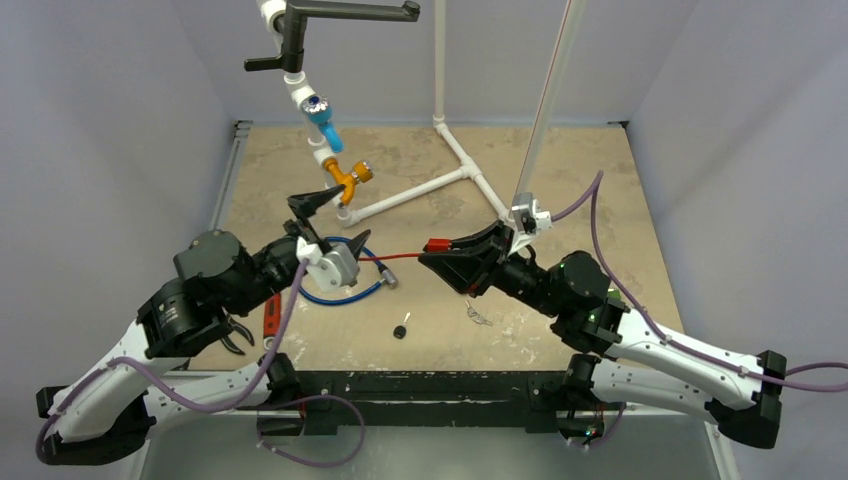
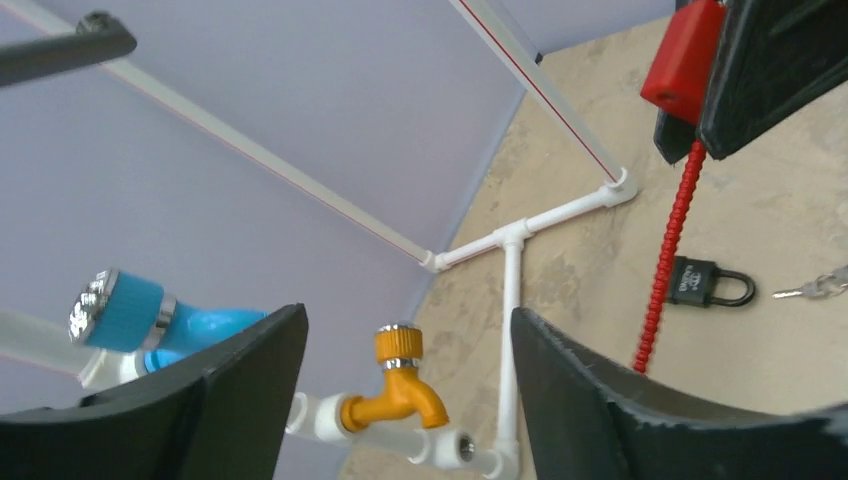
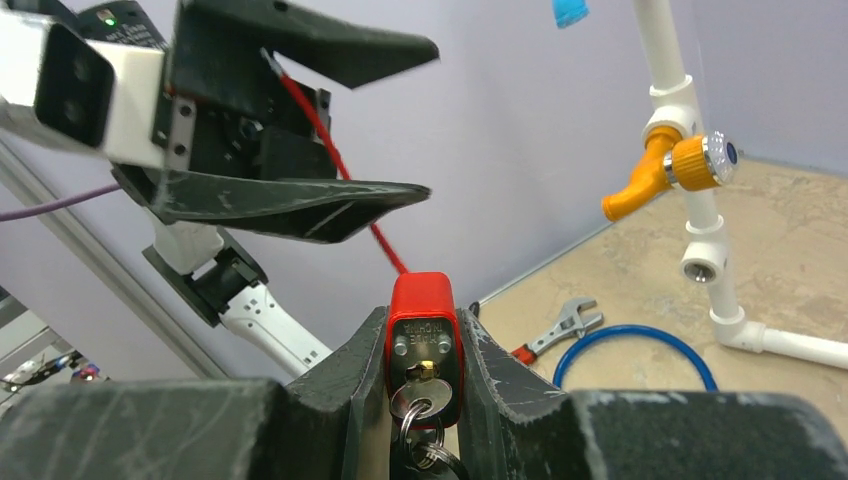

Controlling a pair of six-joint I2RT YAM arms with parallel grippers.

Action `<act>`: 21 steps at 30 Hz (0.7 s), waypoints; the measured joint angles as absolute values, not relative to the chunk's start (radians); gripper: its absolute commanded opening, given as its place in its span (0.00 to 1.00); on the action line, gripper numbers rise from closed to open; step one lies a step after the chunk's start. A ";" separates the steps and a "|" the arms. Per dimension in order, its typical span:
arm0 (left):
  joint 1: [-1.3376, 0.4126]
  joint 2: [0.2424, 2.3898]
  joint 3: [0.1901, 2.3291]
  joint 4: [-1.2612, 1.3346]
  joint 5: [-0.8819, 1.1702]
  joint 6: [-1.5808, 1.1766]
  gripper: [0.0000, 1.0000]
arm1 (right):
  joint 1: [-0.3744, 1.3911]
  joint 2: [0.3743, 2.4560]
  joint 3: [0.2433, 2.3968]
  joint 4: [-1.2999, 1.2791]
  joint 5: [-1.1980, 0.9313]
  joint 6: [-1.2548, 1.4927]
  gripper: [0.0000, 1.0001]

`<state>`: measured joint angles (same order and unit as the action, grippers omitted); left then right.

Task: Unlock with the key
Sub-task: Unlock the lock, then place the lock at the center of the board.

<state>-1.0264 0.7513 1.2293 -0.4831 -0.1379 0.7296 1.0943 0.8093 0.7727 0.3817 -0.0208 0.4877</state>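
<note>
**Risk: padlock knocked loose before key turns**

R tool (image 3: 424, 335) pinches the red cable padlock (image 3: 424, 295), with the silver key (image 3: 411, 405) in its slot. L tool (image 1: 350, 213) gapes wide & empty near that padlock. If I close off-centre on the key, I reckon the padlock twists out.

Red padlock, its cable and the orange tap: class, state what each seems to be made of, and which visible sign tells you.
Red padlock: glossy red shell, probably plastic or paint; dull metal face with rivets.
Cable: ribbed matte red sheath, likely plastic; core hidden.
Orange tap: smooth orange body, plastic or painted metal; shiny chrome-like knob.
</note>
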 measured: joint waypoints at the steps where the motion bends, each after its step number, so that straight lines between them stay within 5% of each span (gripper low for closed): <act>1: -1.020 0.738 1.231 -0.489 -0.137 0.715 0.91 | 1.094 0.817 0.773 0.382 -0.022 0.490 0.00; 3: -1.010 0.723 1.237 -0.493 -0.133 0.700 1.00 | 1.094 0.830 0.773 0.382 -0.025 0.489 0.00; 21: -1.002 0.805 1.693 -0.819 0.129 0.612 1.00 | 1.095 0.834 0.809 0.027 0.022 0.425 0.00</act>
